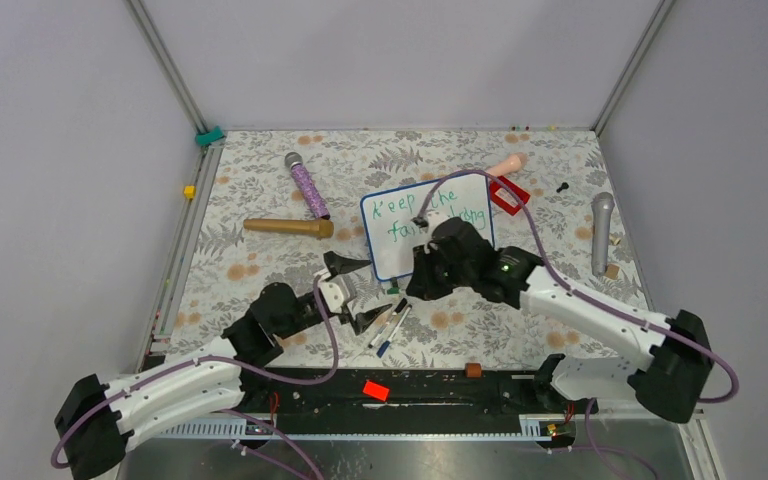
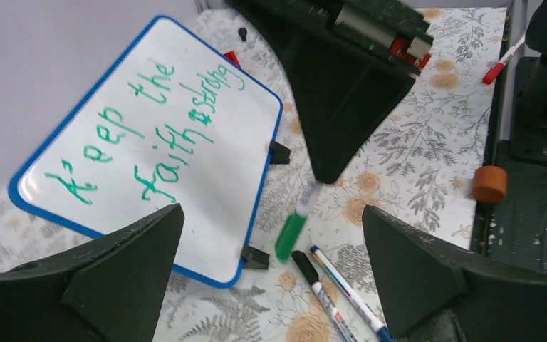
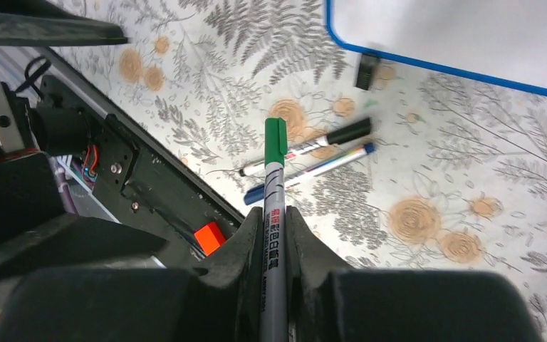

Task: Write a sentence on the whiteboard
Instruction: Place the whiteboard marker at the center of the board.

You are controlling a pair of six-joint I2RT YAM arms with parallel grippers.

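Writing looks done, with the sentence (image 2: 149, 128) in green on the whiteboard (image 2: 214, 206) lying mid-table (image 1: 250, 270), so you are at put-away: your right tool (image 3: 272, 217) pinches the capped green marker (image 3: 275, 142) (left tool (image 1: 365, 290) spread, empty), and next calls for setting it down beside the loose pens (image 3: 306, 153).

The whiteboard's (image 2: 149, 142) near edge is crowded by two loose markers (image 3: 349, 132) and the right gripper (image 3: 274, 235), closed on a green marker (image 3: 275, 142). Bare mat (image 1: 230, 265) is left just nearer than the gold microphone (image 1: 288, 227).
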